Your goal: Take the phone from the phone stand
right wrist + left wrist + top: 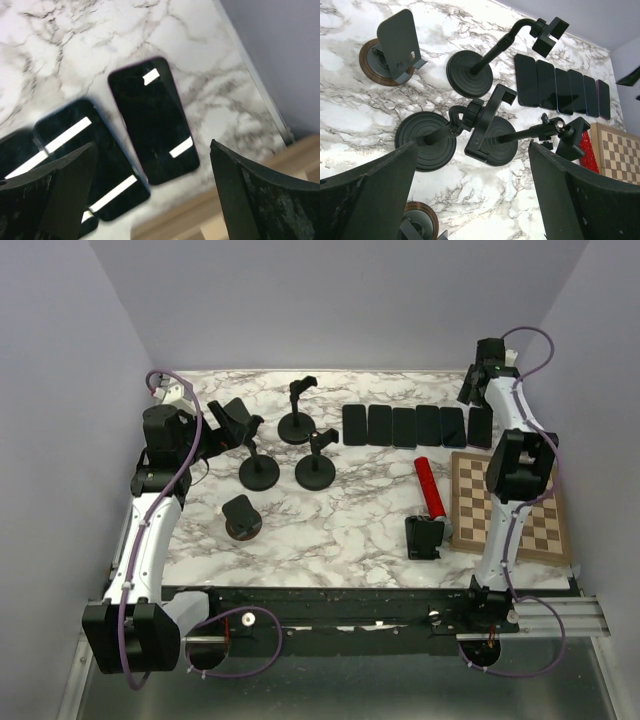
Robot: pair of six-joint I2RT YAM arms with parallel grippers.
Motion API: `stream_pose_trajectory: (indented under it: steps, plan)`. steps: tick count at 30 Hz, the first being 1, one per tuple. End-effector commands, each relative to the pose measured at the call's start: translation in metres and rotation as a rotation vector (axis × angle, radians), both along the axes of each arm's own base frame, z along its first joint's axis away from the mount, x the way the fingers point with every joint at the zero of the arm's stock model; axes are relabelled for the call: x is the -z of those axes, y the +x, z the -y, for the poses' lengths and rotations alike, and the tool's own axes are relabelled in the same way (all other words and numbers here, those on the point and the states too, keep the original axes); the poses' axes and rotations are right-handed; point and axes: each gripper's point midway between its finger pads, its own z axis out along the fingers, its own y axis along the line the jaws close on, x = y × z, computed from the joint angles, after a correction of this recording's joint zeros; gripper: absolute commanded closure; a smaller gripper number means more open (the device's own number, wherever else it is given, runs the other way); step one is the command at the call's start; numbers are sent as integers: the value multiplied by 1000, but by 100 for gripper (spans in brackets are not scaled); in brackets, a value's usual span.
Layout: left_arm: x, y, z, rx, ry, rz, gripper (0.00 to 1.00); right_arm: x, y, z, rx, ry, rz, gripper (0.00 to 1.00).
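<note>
Several black phones [415, 426] lie flat in a row at the back right; they also show in the left wrist view [560, 90]. Several black phone stands [260, 472] stand at left centre, and none I see holds a phone. The clamp stand [485, 122] is empty. My left gripper [232, 422] is open and empty above bare marble [470, 195], just short of the stands. My right gripper [472, 390] is open and empty [150, 200], hovering over the rightmost, purple-edged phone [152, 120].
A chessboard [530, 525] lies at the right, with a red cylinder [430, 488] and a small black stand [424, 537] beside it. Two brown-based easel stands show in the left wrist view [395, 45] [417, 225]. A gooseneck stand [296, 427] stands behind.
</note>
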Motion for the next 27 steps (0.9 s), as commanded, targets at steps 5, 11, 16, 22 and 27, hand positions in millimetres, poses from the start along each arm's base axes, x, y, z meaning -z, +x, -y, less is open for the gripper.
stream_pose_trajectory:
  steps: [5, 11, 16, 22, 27]
  plan:
    - [-19, -5, -16, -68, 70, 73, 1, -115, -66, -80, -72, 194, 259, 0]
    - [-42, -16, -32, -131, 156, 153, 1, -152, -134, -177, -305, 278, 335, 0]
    - [-91, -31, -34, -148, 165, 257, 1, -200, -194, -182, -411, 290, 464, 0]
    - [-162, -63, -28, -154, 117, 424, 2, -278, -259, -164, -439, 264, 667, 0]
    - [-181, -86, -25, -149, 96, 484, 1, -307, -299, -164, -481, 307, 790, 0]
